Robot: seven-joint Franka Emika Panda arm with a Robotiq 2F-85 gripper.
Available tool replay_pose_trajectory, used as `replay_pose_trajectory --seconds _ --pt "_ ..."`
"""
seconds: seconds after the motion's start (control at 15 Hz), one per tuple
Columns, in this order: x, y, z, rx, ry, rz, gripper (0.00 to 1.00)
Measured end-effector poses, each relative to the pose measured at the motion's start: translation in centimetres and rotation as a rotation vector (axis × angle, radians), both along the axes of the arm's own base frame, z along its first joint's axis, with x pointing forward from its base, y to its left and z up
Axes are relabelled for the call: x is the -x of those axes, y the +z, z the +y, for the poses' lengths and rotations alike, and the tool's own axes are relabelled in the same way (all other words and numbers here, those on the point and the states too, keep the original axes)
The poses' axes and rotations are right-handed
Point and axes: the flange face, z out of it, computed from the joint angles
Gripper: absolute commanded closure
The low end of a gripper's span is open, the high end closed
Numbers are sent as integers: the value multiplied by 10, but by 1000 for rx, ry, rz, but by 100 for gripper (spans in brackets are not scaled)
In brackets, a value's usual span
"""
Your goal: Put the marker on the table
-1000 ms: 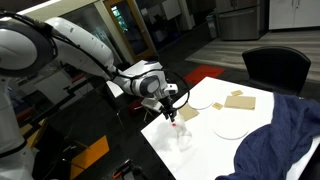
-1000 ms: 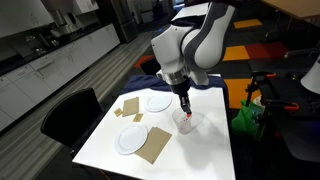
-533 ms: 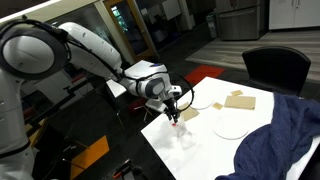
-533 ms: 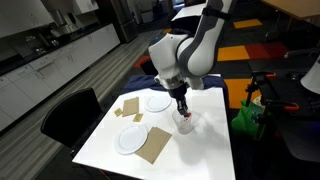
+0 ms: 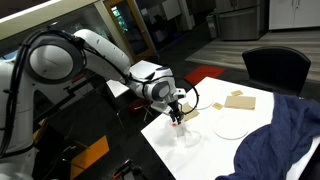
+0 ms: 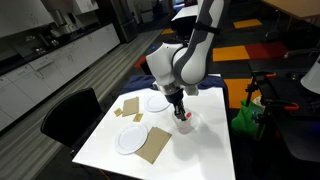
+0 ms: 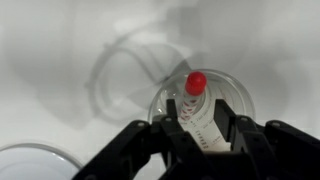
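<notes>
One thin marker (image 7: pixel 198 110) stands nearly upright in a small clear cup (image 7: pixel 238 92), red cap uppermost, and the cup sits on the white desk (image 6: pixel 205 150) near one edge. The jaws stand about half open and do not yet pinch the whitish barrel just below the cap (a clear gap shows in the wrist view). I judge the marker light, stiff and rather slick, so a square hold across the barrel suits best; the cup looks light too and could tip or lift with it
</notes>
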Motion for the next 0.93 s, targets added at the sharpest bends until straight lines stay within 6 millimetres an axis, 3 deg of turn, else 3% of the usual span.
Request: replay_pose_trajectory --seconds 0.6,0.73,0.8,0.93 --pt "-6 -19 0 14 -3 64 55" --pt "-7 -18 1 21 -2 85 80" --pt "-8 -17 2 25 -1 97 82" --pt "-9 -14 3 33 1 120 98"
